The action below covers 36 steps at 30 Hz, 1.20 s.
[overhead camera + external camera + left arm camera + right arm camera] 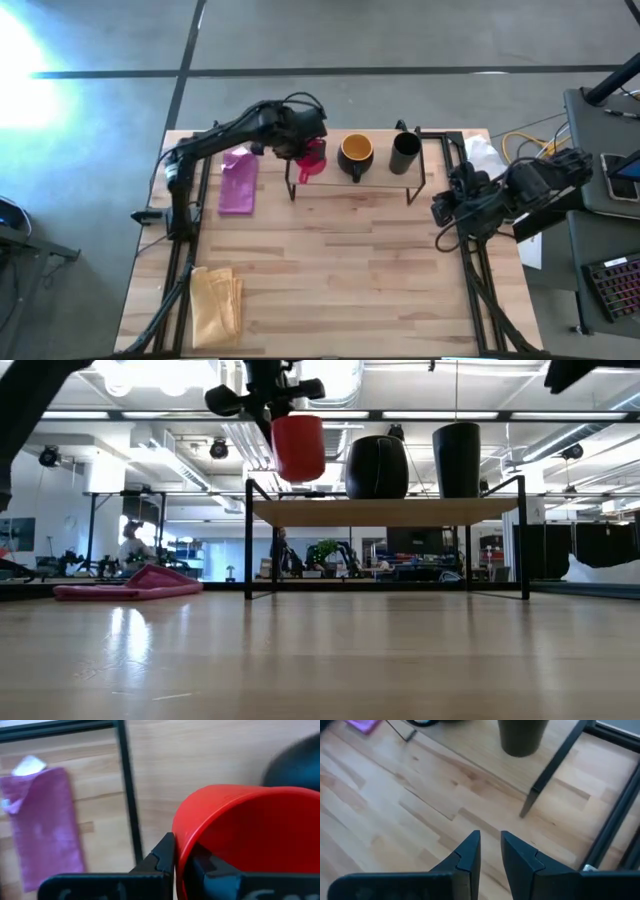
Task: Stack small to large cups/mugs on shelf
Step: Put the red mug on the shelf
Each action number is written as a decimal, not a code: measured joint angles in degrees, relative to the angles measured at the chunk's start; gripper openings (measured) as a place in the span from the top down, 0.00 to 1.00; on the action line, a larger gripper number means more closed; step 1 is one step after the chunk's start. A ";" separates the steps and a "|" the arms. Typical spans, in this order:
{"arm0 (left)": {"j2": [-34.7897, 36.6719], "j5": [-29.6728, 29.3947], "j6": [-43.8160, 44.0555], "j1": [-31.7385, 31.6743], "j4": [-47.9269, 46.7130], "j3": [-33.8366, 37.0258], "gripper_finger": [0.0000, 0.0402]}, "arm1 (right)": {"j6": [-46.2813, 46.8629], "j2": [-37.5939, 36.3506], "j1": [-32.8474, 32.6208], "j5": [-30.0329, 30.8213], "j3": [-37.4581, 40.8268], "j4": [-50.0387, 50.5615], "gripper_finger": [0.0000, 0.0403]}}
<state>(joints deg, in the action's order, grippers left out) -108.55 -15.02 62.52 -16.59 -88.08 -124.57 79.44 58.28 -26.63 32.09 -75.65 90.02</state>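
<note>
The small red mug [313,160] [298,447] hangs in my left gripper [182,857] over the left end of the shelf [350,182] [385,511]. It is lifted clear of the board. The wider mug, dark outside and yellow inside [356,152] [376,467], stands on its base at the shelf's middle. The taller black cup [405,153] [456,460] [522,737] stands on the shelf's right part. My right gripper [445,210] [490,851] waits over the table's right side, fingers a narrow gap apart, touching nothing. My left gripper holds the red mug by its rim [181,827]. One finger [162,855] is outside the wall and the other finger [212,866] is inside the mug. It comes from above, and the mug hangs roughly upright below it, clear of the shelf.
A purple pouch [238,182] [130,585] [42,830] lies on the table left of the shelf. A folded yellow cloth [215,300] sits near the near-left corner. Black frame rails [185,260] run along both table sides. Bare wood lies in front of the shelf.
</note>
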 joint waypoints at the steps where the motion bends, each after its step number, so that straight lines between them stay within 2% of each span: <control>1: -0.88 0.04 0.02 -0.29 -1.46 -1.20 1.00 | 0.02 -0.42 0.01 -0.30 0.95 0.01 0.83; 6: -2.98 2.54 0.11 -0.98 -1.61 -4.19 1.00 | 0.02 -2.00 0.01 -0.62 4.52 -0.15 0.83; 11: -4.67 3.25 1.02 -2.22 -1.96 -3.43 1.00 | -0.15 -2.84 0.00 -0.58 5.72 -0.22 0.83; 32: -5.10 2.39 0.01 -4.68 0.15 -1.61 1.00 | -0.57 -3.02 0.00 -0.53 6.46 -0.33 0.83; 36: -5.11 2.45 0.00 -4.68 0.57 -1.55 0.96 | -0.39 -3.02 0.01 -0.51 6.46 -0.36 0.83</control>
<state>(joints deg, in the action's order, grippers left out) -113.66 -12.57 62.53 -21.28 -87.51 -126.13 79.05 55.27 -26.62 31.57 -69.19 89.66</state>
